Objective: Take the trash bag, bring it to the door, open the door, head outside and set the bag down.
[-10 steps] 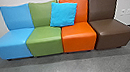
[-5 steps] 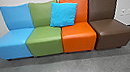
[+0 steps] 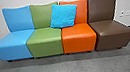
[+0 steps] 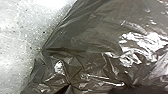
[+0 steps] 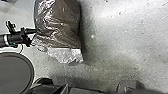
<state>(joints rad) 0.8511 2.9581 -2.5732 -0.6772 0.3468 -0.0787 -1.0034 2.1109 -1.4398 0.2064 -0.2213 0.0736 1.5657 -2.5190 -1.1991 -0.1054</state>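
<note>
Your head view has just shifted slightly against the coloured seats (image 3: 78, 36), so the robot itself is moving, with the trash bag (image 5: 60, 22) at your left tool (image 5: 33, 37), though you cannot tell whether that's clamped.

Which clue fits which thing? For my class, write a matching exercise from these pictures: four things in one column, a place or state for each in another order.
Things
1. Cushion
2. Brown chair
3. Trash bag
4. Light blue chair

Clues
A. Left end of the row in the head view
B. Crumpled and shiny
C. Against the backs of the green chair and orange chair
D. Right end of that row

Pairs: 1-C, 2-D, 3-B, 4-A
</note>
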